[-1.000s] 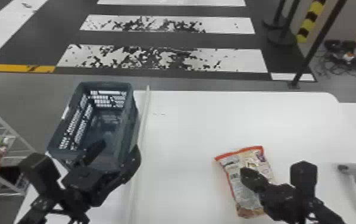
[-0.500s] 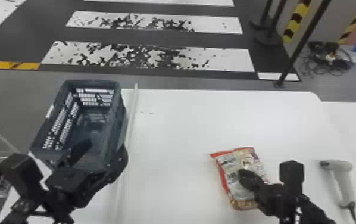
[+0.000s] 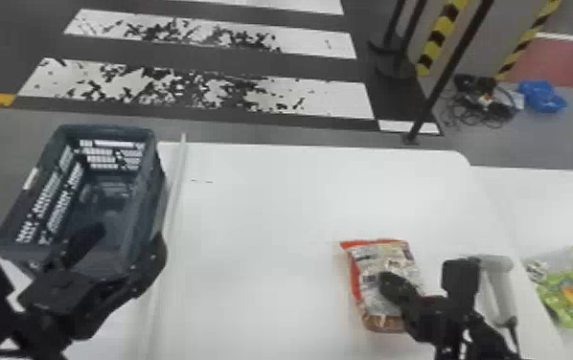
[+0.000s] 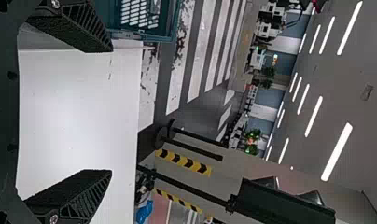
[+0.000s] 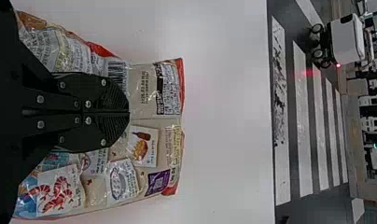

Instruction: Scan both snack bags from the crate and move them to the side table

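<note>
- Red-edged snack bag: gripped by right end effector, left of scanner
- Green snack bag: on right tabletop
- Left end effector: released, at crate

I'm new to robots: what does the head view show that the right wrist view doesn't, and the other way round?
Head view: the open crate, the scanner, and a green snack bag over on the side table.

Right wrist view: a white wheeled machine off in the room, plus printed shrimp close up.

Both: the red-edged snack bag with the right fingers shut on it, the white table and the striped floor.
</note>
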Controlling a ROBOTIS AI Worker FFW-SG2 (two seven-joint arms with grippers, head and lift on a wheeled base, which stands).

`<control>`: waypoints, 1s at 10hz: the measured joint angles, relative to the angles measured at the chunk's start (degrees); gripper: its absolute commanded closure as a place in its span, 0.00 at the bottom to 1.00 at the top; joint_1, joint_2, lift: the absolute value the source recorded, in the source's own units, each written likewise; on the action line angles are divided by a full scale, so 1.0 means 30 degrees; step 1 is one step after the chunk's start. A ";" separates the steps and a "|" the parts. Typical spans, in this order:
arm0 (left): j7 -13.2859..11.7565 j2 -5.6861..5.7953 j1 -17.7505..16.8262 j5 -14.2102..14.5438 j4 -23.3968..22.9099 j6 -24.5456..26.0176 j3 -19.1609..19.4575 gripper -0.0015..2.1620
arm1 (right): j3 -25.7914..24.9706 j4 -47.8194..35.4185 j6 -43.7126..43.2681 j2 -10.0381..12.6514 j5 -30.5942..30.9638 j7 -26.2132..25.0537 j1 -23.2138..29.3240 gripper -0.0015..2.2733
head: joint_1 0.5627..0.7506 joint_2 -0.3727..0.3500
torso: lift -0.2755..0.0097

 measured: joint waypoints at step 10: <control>-0.0007 -0.0078 -0.0198 0.0016 0.0172 -0.0019 -0.0121 0.03 | -0.1260 -0.5942 0.0537 0.0162 -0.3041 0.0236 0.3469 0.00 | 0.70 0.25 | 0.86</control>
